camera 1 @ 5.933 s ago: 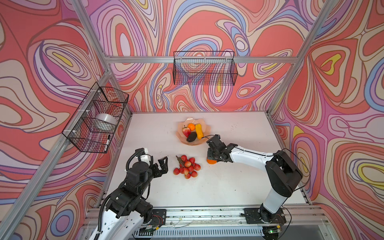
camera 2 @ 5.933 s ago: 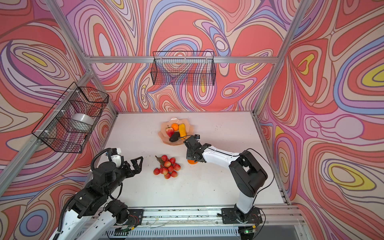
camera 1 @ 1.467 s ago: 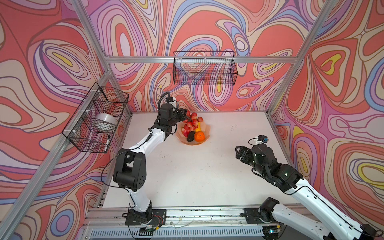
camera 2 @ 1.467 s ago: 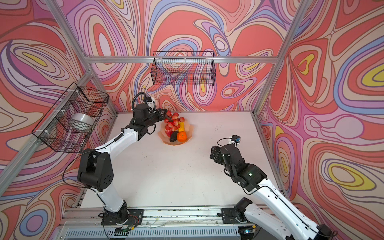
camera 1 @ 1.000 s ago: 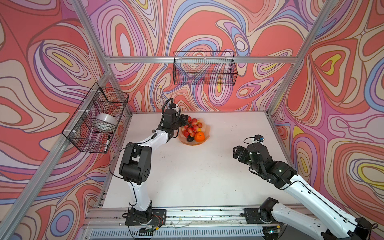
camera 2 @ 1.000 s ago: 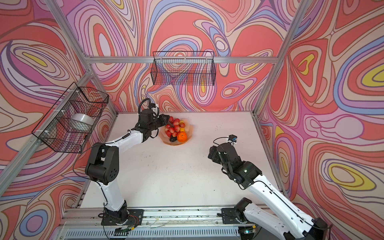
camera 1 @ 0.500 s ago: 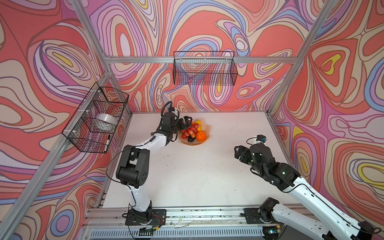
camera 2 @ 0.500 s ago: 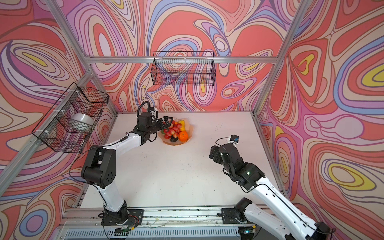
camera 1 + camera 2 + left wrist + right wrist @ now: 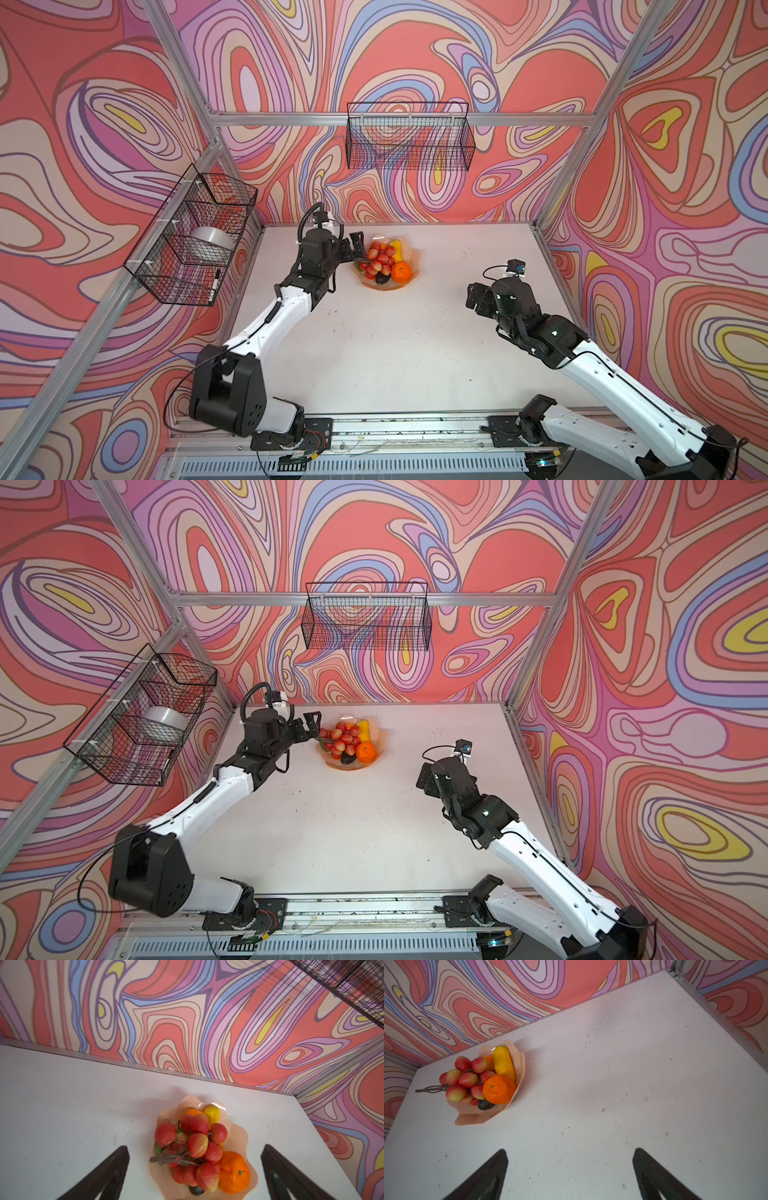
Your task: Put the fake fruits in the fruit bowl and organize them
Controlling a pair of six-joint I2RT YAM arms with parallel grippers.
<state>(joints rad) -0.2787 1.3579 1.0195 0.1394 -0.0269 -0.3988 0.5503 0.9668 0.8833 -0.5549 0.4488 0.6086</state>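
Observation:
The peach-pink fruit bowl (image 9: 417,266) (image 9: 383,742) (image 9: 241,1136) (image 9: 473,1118) stands near the table's back edge. In it lie the red lychee bunch (image 9: 380,259) (image 9: 343,737) (image 9: 199,1147) (image 9: 465,1080), an orange (image 9: 401,272) (image 9: 365,752) (image 9: 233,1172) (image 9: 498,1088), the yellow gourd (image 9: 397,247) (image 9: 503,1062) and the dark avocado (image 9: 381,279) (image 9: 484,1104). A second orange (image 9: 192,1112) peeks out behind the lychees. My left gripper (image 9: 355,249) (image 9: 311,725) (image 9: 195,1147) is open just left of the bowl, holding nothing. My right gripper (image 9: 473,295) (image 9: 424,781) (image 9: 569,1150) hangs open over bare table, far right of the bowl.
A black wire basket (image 9: 195,245) on the left wall holds a whitish bowl (image 9: 212,241) and a marker. Another wire basket (image 9: 409,137) hangs on the back wall. The white table (image 9: 395,340) is walled on three sides.
My left gripper has opened, let the lychee bunch go into the bowl, and drawn back a little to the bowl's left. The right arm has risen, moved to the right and opened its gripper.

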